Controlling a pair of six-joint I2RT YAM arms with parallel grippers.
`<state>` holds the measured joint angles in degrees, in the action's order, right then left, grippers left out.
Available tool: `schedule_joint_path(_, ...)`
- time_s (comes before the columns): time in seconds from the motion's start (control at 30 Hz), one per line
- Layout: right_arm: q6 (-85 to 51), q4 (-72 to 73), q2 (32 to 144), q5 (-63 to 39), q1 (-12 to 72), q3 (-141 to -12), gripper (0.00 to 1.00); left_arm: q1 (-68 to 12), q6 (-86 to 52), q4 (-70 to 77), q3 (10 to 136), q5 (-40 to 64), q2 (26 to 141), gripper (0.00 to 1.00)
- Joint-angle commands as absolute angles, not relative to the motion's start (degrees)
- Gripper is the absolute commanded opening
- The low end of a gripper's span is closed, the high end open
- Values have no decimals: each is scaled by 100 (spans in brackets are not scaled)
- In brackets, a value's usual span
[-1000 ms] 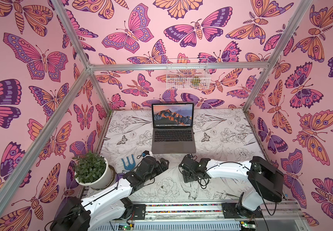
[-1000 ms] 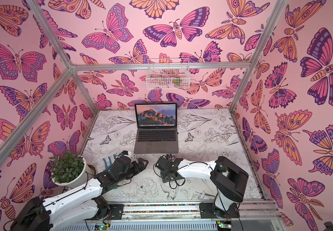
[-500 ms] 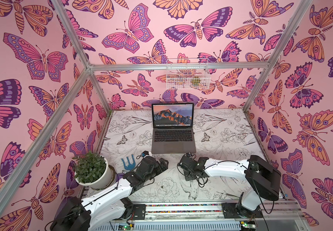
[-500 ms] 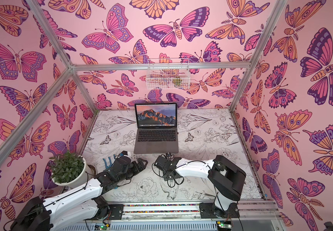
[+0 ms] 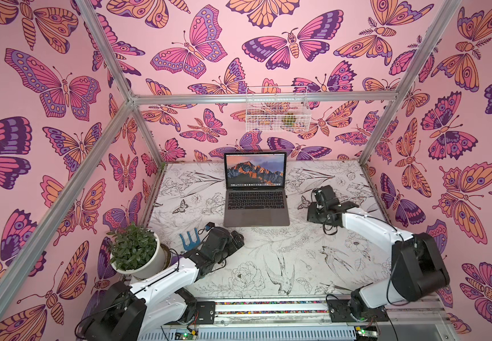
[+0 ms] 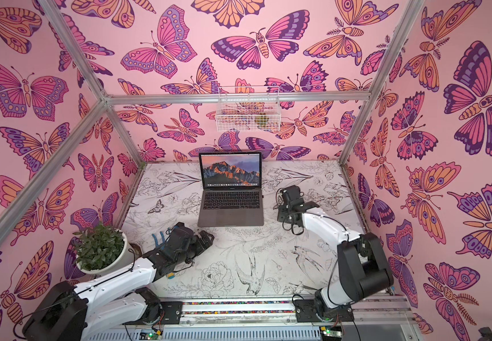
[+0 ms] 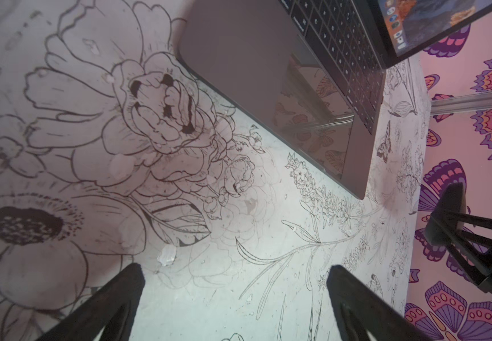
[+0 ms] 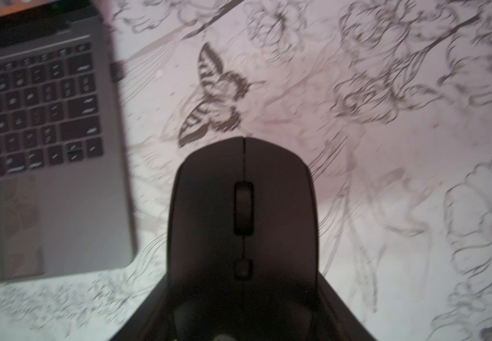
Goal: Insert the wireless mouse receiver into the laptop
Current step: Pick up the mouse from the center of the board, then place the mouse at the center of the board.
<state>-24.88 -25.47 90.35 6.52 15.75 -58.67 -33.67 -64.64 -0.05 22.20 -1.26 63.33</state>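
The wireless mouse receiver (image 8: 117, 71) sits at the laptop (image 5: 256, 203)'s right edge.
A potted plant (image 5: 134, 251) and blue rake (image 5: 190, 239) crowd the low left arm (image 5: 168, 274), left gripper (image 7: 234, 270) spread wide; the outstretched right gripper (image 5: 320, 196) clamps the black mouse (image 8: 242, 212) beside the laptop.

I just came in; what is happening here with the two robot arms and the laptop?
The right claw holds a black mouse to the right of the laptop. The wireless mouse receiver, a tiny black stub, apparently sits plugged into the laptop's right edge. The left claw hangs open and empty near the laptop's front left corner.
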Motion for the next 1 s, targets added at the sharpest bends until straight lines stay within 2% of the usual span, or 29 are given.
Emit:
schedule_joint_path(0.0,-1368,-3170,9728,-40,1192,-6675,40,-3193,-6443,-111,2493,-63,6616,100)
schedule_joint_path(0.13,-769,-3820,10604,146,1146,-7551,41,-3091,-6446,-140,2756,111,7011,100)
schedule_joint_path(0.4,-962,-4154,11623,167,1134,-8543,47,-3050,-6574,-138,2791,228,7146,99)
schedule_joint_path(0.77,-1115,-3673,11971,362,1127,-8570,55,-2945,-6565,-352,2540,115,6683,100)
schedule_joint_path(0.83,-1083,-3735,12011,368,1135,-8639,59,-2925,-6557,-409,2523,99,6622,100)
schedule_joint_path(0.97,-999,-3753,11789,363,1133,-8559,76,-2820,-6408,-619,2571,53,6459,100)
